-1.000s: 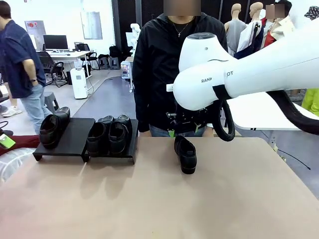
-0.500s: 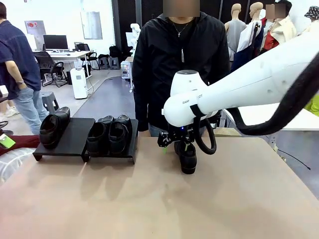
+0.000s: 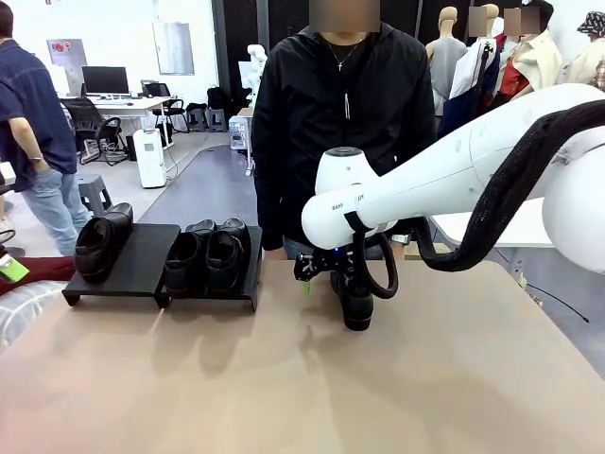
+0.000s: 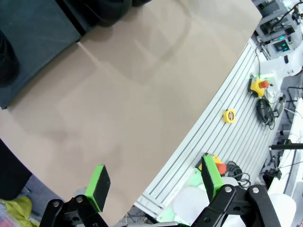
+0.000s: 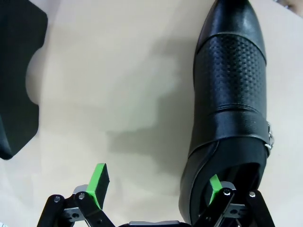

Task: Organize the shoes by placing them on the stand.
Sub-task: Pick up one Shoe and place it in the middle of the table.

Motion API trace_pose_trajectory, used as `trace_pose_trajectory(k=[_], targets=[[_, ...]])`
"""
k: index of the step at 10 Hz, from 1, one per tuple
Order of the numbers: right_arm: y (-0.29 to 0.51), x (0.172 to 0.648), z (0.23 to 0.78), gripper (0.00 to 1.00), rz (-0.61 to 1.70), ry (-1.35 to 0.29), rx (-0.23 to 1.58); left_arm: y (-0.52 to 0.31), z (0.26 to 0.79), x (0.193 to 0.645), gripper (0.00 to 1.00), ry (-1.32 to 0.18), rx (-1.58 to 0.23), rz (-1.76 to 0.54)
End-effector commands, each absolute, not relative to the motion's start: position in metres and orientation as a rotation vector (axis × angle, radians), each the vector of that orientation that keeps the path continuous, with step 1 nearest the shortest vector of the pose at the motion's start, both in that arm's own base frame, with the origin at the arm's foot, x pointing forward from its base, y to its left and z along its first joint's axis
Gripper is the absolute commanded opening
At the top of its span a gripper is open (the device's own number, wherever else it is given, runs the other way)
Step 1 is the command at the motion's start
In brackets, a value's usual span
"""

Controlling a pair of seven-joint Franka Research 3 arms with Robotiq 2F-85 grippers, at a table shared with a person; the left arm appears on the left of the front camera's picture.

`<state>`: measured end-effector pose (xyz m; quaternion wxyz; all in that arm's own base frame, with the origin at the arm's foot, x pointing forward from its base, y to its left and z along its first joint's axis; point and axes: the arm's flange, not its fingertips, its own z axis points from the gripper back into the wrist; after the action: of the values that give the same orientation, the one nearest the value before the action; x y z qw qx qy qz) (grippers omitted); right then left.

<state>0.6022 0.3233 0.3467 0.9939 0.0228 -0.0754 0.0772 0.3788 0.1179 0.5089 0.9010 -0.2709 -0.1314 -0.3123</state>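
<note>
Leather first: I'm reading the loose shoe as stiff, glossy and likely slick, with a firm sole and heel and a softer upper that should dent a little if I squeeze it. It's not fragile, and probably light enough for one arm. It lies flat on the table, toward the far edge and a little right of the middle, toe pointing away from me. In the right wrist view I can see the textured vamp and the open collar, and that collar is where I'd bite: one finger inside the opening, one outside on the heel wall, so the polish can't slide away.

My right gripper hangs low over the heel end, fingers spread wide, grasping nothing. One green pad sits at the collar, the other over bare table off to the side, so the shoe isn't bracketed yet, I judge. The left gripper is released too, fingers wide, looking down at the table's near edge.

Now the count. Shoes: four in all. One stands on the left panel of the stand, two side by side on its right panel, one loose. Stands: one, near the far-left corner. One person stands at the far edge.
</note>
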Motion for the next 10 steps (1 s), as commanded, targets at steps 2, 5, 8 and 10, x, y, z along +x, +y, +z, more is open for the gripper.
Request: trace_pose_trajectory(k=[2, 5, 8, 10], targets=[[0.3231, 0.6034, 0.348, 1.0, 0.073, -0.191, 0.008, 0.1168, 0.508, 0.3767, 1.0, -0.277, -0.55, -0.633], [0.3203, 0.6034, 0.3461, 0.0, 0.02, -0.138, 0.027, 0.1168, 0.508, 0.3767, 1.0, -0.277, -0.55, -0.633], [0.3168, 0.6008, 0.3464, 0.0, -0.037, -0.118, -0.019, 0.1168, 0.508, 0.3767, 1.0, -0.277, -0.55, -0.633], [0.3138, 0.601, 0.3501, 0.0, -0.079, -0.115, -0.079, 0.1168, 0.508, 0.3767, 1.0, -0.277, -0.55, -0.633]])
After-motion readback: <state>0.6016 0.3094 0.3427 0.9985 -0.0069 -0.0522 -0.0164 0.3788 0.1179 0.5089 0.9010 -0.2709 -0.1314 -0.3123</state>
